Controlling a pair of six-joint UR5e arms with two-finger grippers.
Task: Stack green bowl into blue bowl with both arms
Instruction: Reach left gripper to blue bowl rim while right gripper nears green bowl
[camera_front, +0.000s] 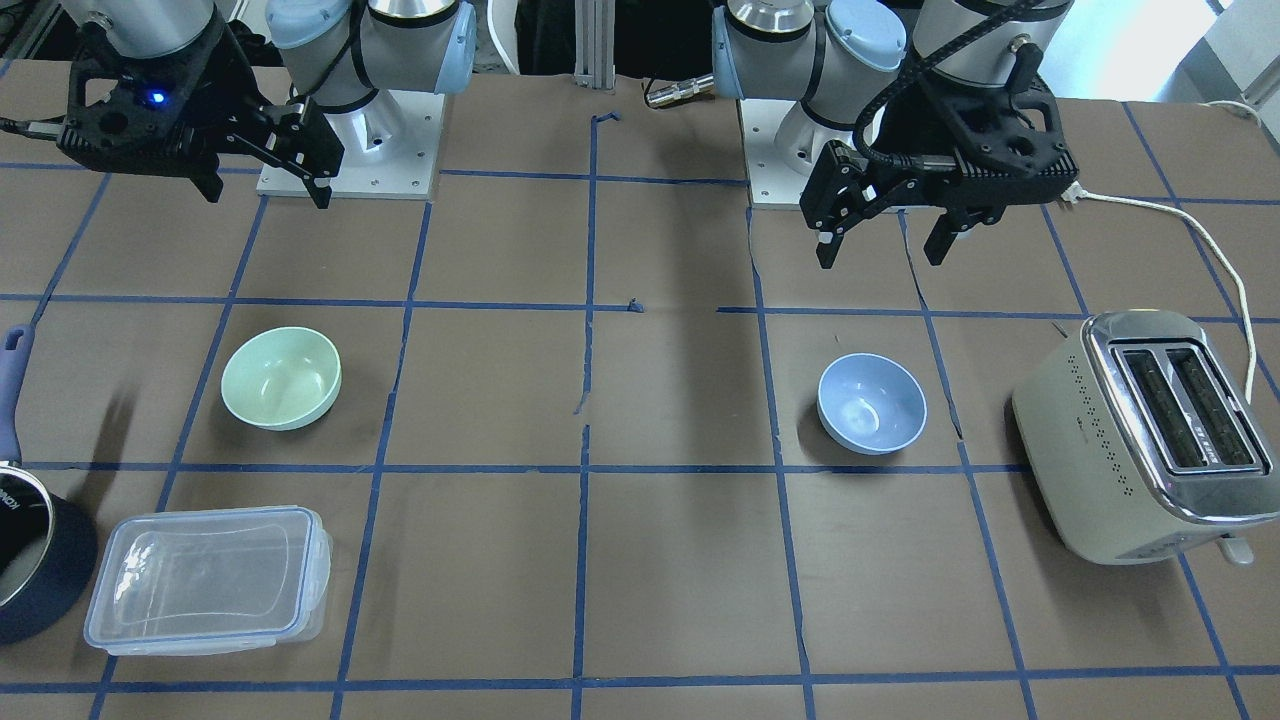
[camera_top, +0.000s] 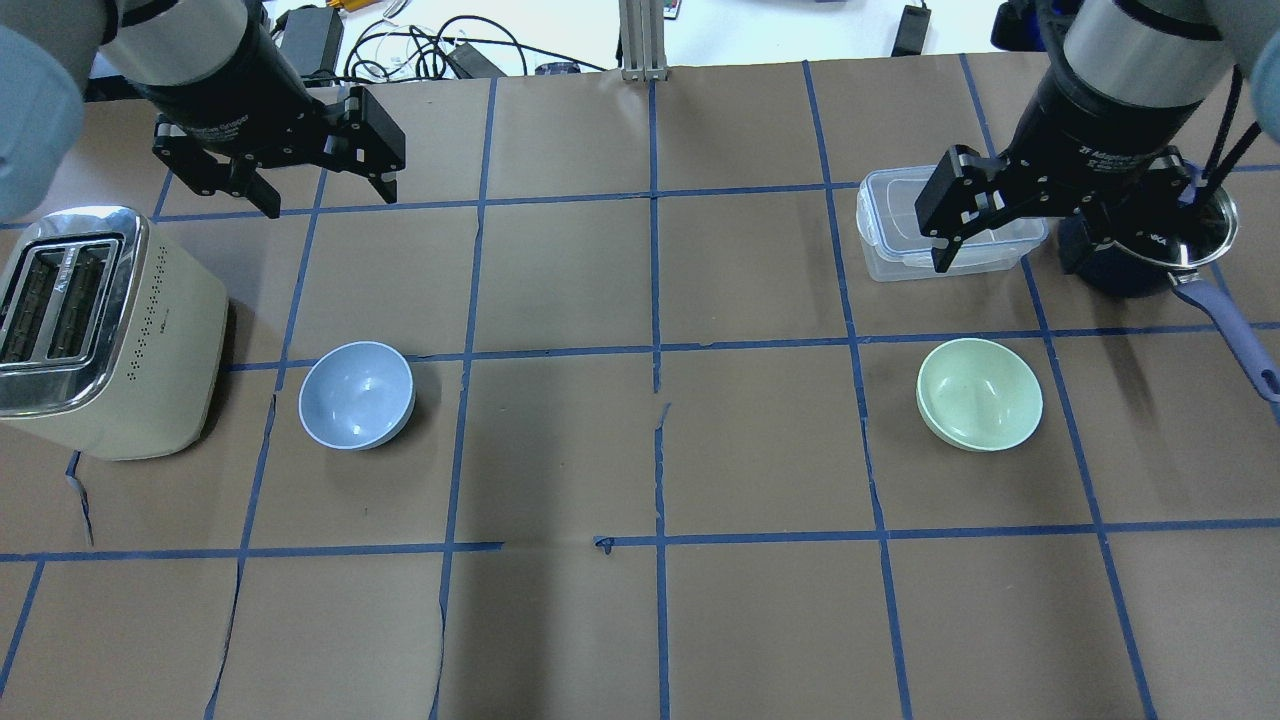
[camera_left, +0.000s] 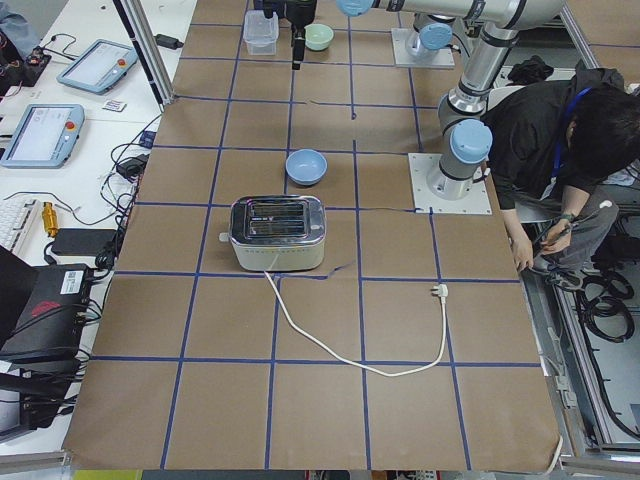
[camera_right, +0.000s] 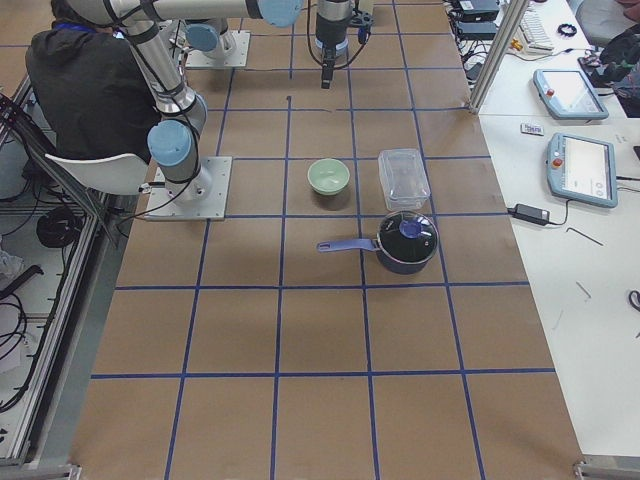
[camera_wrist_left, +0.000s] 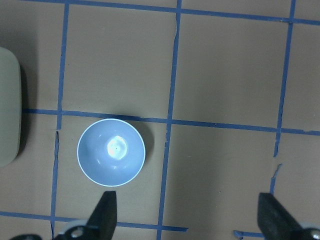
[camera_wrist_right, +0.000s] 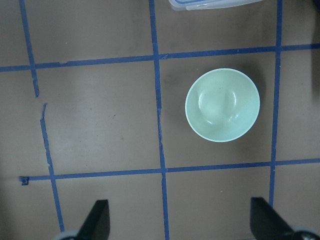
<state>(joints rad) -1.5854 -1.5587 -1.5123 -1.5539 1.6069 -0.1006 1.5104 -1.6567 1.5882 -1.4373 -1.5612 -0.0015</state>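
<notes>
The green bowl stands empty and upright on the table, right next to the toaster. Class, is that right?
One thing is wrong: the green bowl stands empty and upright on the table near the clear box, not next to the toaster. The blue bowl is the one beside the toaster. The overhead exterior view shows it.

The blue bowl sits upright just beside the toaster; the green bowl sits well apart from it, near a clear container and a dark pot. The left gripper and right gripper hang above, jaws spread, empty.
</notes>
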